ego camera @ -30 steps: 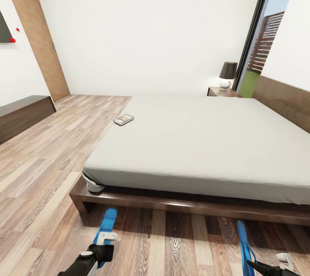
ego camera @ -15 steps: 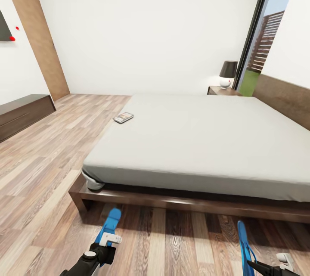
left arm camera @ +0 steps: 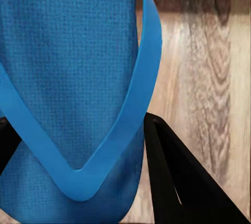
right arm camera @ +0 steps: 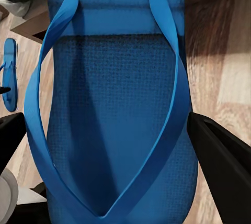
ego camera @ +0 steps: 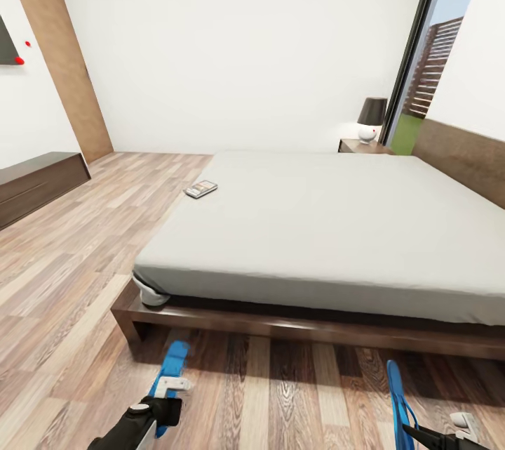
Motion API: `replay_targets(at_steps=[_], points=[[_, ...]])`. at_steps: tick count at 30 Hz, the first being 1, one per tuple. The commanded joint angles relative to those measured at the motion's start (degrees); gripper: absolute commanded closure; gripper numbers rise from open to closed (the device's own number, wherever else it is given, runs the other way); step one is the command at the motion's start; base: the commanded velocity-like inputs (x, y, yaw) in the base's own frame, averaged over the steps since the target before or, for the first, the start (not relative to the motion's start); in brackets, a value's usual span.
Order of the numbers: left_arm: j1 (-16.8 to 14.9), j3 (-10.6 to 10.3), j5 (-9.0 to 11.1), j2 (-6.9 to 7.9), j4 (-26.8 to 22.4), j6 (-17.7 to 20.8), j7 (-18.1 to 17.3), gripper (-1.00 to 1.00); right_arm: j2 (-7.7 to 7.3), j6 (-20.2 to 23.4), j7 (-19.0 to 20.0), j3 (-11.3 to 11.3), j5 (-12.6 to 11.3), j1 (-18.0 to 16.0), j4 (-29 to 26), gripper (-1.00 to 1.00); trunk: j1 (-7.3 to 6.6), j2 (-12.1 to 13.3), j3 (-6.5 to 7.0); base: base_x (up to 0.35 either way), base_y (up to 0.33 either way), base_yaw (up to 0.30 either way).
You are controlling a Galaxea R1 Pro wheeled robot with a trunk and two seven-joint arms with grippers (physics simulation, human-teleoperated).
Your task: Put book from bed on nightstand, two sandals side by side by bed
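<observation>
Blue sandals (ego camera: pixel 170 373) (ego camera: pixel 398 394) sit pinched in our left hand (ego camera: pixel 165 394) and right hand (ego camera: pixel 449 432) at lower frame, the left having drifted back leftward; book (ego camera: pixel 200 189) waits on bed (ego camera: pixel 337 225).

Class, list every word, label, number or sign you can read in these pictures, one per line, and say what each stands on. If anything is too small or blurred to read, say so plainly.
Book on the bed: cover markings too small and blurred to read.
Blue sandals: no lettering visible.
No other readable text or signs.
</observation>
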Motion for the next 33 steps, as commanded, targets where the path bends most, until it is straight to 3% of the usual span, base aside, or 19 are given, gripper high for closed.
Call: replay_targets(at_steps=[1,4,6,11,33], points=[[0.0,0.2,3.0,0.72,-1.5,2.2,-0.3,1.00,-0.01,0.0,0.2,-0.1,0.0,0.0,0.0,1.00,-0.01,0.0,-0.05,0.000,0.000,0.000],[0.0,0.1,8.4,1.61,-3.6,4.7,-0.3,1.00,0.00,0.0,0.2,-0.1,0.0,0.0,0.0,1.00,-0.01,0.0,-0.05,0.000,0.000,0.000],[-0.1,0.1,8.9,1.57,-3.9,4.9,-0.3,1.00,-0.01,0.0,0.2,-0.1,0.0,0.0,0.0,1.00,-0.01,0.0,-0.05,0.000,0.000,0.000],[-0.4,0.0,9.1,1.57,-4.2,5.1,-0.2,1.00,-0.05,0.0,0.2,-0.1,0.0,0.0,0.0,1.00,-0.01,0.0,-0.05,0.000,0.000,0.000],[-0.4,-0.3,8.9,1.24,-4.1,5.0,-0.1,1.00,0.00,0.0,0.2,-0.1,0.0,0.0,0.0,1.00,4.82,-8.8,-4.00,0.000,0.000,0.000]])
